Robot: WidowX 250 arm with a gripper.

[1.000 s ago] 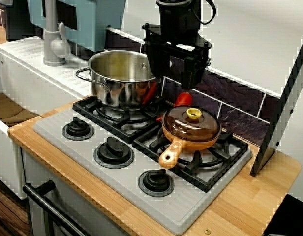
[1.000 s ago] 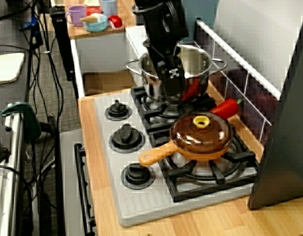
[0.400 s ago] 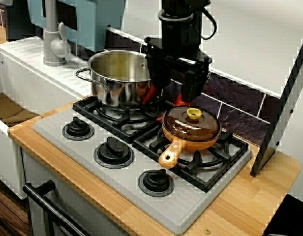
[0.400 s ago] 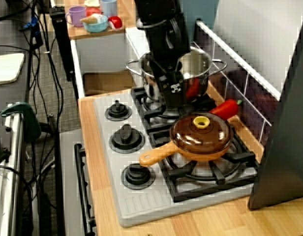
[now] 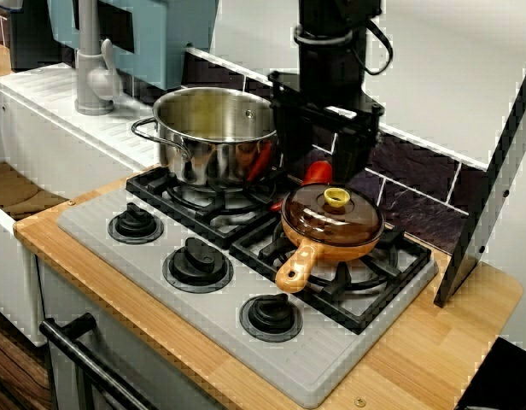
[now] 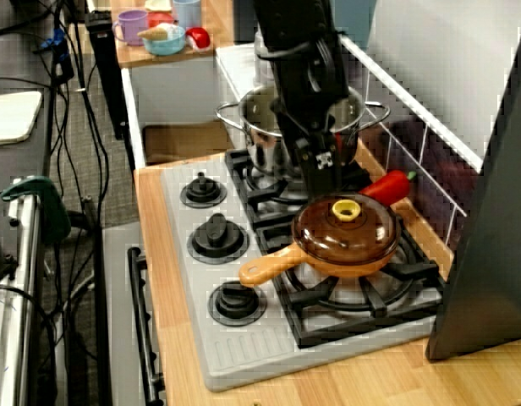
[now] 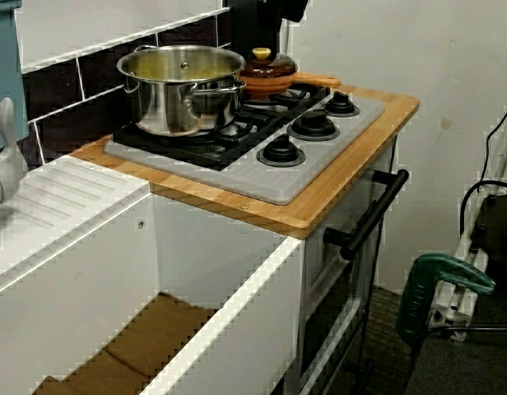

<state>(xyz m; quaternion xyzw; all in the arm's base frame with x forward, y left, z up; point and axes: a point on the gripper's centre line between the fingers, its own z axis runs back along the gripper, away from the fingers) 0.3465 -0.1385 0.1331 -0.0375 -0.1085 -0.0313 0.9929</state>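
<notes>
In the front view my black gripper [image 5: 319, 167] hangs open behind the gap between the steel pot [image 5: 213, 137] and the brown lidded pan [image 5: 331, 218]. Its two fingers stand wide apart with nothing held. A red pepper [image 5: 318, 173] lies on the stove by the dark tiles and shows between the fingers. In the side view the gripper [image 6: 325, 173] sits just above the pan [image 6: 347, 233], in front of the pot [image 6: 265, 139], and the pepper [image 6: 387, 186] is still a little closer to the wall. From the sink end, the fingertips show above the pan.
Three black knobs [image 5: 197, 260] line the grey stove's front. A faucet [image 5: 92, 68] and white sink stand to the left. A dark panel [image 5: 493, 171] leans at the right. A side table with cups [image 6: 163, 30] and cables lie beyond. An oven handle [image 7: 365, 218] projects below.
The gripper has moved right and toward the wall, from over the pot's rim to behind the pan, nearer the pepper. It stayed open. Pot, pan and pepper have not moved.
</notes>
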